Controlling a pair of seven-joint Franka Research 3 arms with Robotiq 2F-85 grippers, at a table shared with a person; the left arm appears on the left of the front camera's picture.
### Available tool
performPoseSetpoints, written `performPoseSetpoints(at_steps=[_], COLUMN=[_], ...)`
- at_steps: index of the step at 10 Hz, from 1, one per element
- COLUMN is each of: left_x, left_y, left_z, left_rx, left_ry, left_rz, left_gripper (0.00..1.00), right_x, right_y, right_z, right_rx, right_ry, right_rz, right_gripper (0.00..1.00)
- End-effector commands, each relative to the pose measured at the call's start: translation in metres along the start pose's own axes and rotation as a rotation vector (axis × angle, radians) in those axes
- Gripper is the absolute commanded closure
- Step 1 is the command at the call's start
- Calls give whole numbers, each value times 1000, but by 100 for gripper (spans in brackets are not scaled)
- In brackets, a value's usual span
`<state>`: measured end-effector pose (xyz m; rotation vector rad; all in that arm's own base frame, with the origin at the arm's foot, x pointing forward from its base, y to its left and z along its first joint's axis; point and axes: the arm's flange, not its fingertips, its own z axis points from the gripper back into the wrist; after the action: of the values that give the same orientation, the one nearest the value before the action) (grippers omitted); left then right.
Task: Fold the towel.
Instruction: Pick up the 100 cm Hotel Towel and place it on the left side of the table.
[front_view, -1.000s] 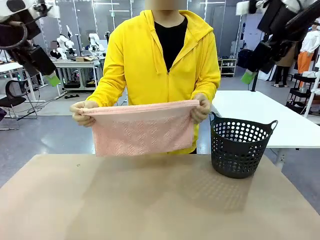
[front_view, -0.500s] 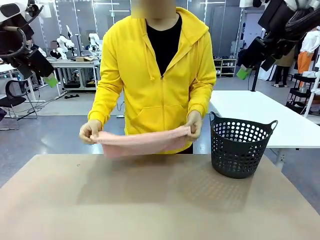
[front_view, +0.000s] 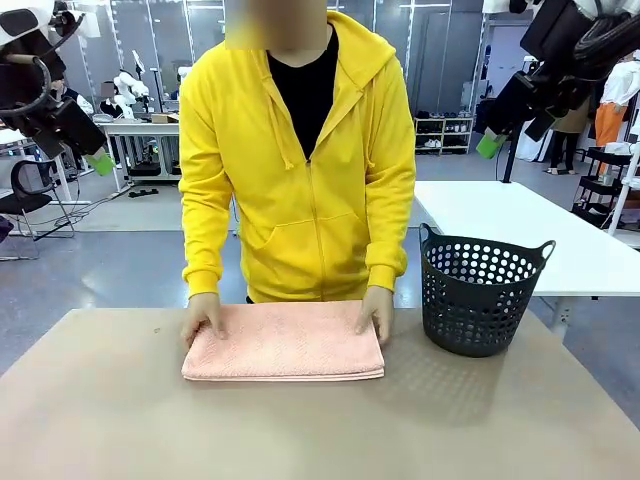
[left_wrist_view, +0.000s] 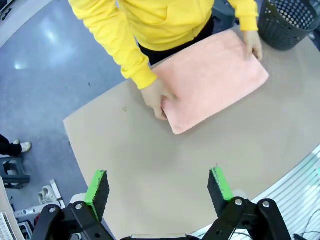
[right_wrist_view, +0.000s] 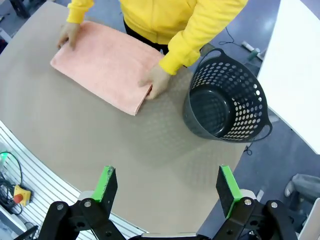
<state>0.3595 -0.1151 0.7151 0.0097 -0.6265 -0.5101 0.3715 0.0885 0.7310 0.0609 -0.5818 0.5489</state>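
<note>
One pink towel (front_view: 283, 342) is lying folded flat on the tan table (front_view: 320, 430), toward the far edge, directly in front of one person in a yellow hoodie (front_view: 300, 170). The person's two hands are pressing on it: one hand (front_view: 203, 318) at the far left corner, the other hand (front_view: 376, 313) at the far right corner. One dark perforated basket (front_view: 478, 292) is standing just right of the towel, apart from it; in the right wrist view its inside is looking bare, though the near wall is hiding part of the floor. Two grippers are hanging high above the table: the left gripper (left_wrist_view: 158, 192) and the right gripper (right_wrist_view: 165, 191), both with jaws spread wide and holding nothing. The whole near half of the table is lying open between the towel and the robot's edge.
</note>
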Motion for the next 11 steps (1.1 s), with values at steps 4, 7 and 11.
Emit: performPoseSetpoints(at_steps=[4, 7, 11], left_x=[2, 2, 2], left_y=[-1, -1, -1], left_z=[3, 3, 3], left_rx=[-6, -6, -6], left_ry=[16, 16, 16], left_rz=[12, 12, 12], left_gripper=[0, 0, 0], right_x=[0, 0, 0], right_y=[-1, -1, -1], right_z=[2, 2, 2], right_rx=[1, 1, 1], right_ry=[7, 7, 7], right_rz=[-1, -1, -1], right_gripper=[0, 0, 0])
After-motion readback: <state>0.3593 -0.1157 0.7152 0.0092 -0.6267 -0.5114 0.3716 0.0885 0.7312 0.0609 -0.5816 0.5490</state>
